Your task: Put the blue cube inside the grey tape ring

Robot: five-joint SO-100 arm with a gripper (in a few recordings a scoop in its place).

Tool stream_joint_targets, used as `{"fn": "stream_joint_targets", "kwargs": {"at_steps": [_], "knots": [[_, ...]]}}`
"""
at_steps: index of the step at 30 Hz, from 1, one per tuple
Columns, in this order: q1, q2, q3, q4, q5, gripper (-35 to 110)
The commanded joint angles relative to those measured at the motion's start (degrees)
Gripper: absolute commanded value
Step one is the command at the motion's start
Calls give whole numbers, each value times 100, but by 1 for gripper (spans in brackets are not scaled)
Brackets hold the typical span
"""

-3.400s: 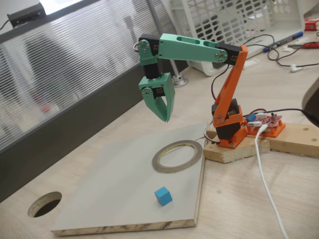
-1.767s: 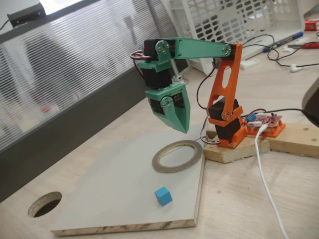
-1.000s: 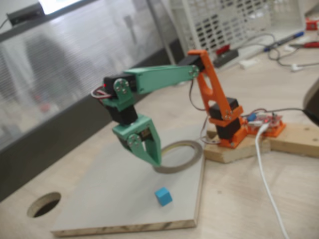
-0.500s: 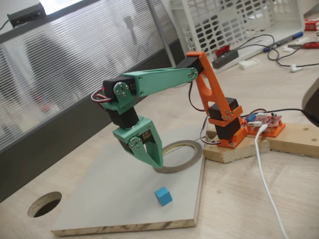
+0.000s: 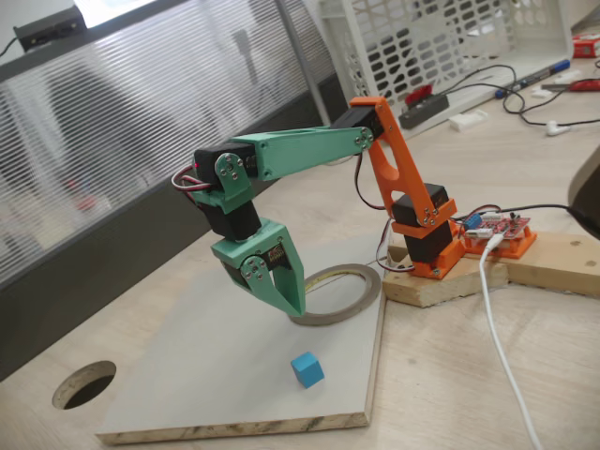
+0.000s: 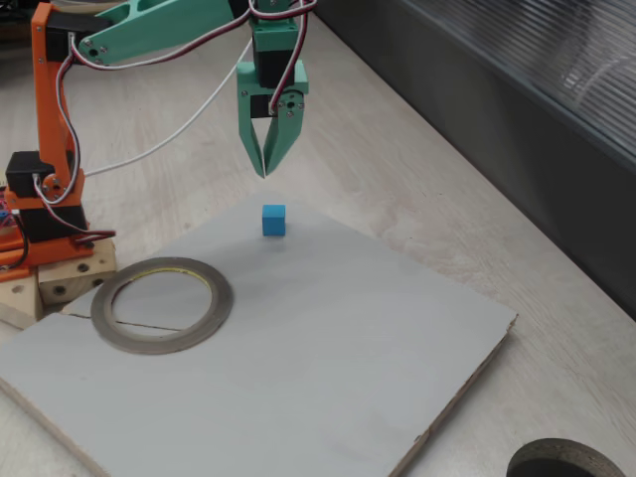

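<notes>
1. Gripper (image 6: 263, 169) pointing down, green fingers drawn together to a single tip, nothing between them; closed or nearly so, empty. In the other fixed view (image 5: 292, 305) hanging low over the board, tip just in front of the ring's near rim.
2. Blue cube (image 6: 273, 220) resting on the grey board (image 6: 328, 348), untouched, apart from the tip. Seen from this side, directly beyond and below the tip, close to the board's far corner; in the other fixed view (image 5: 307, 369) nearer the camera than the tip, by the board's front edge. No long axis to speak of: equal faces, one face turned slightly off the board's edges.
3. Judged need: open the jaws, then carry the tip out over the cube and down, away from the arm's base.
4. Grey tape ring (image 6: 161, 304) lying flat on the same board, on the base side, well apart from the cube, opening vacant.
5. Board raw-edged, set on a pale wooden table (image 6: 417, 189); orange base (image 5: 427, 246) clamped on a wood block at the board's corner.
6. Round hole (image 5: 84, 383) in the table off the board's near left corner; white cable (image 5: 502, 347) trailing across the table; slatted panel behind.
</notes>
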Motion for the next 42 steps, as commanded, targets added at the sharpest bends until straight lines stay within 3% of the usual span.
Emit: {"fn": "stream_joint_targets", "kwargs": {"at_steps": [1,10,13,42], "knots": [[-62,149,-114,88,62,11],[-70,97,-114,861,62,85],[-70,97,-114,835,62,103],[-114,62,-44,809,53,97]]}}
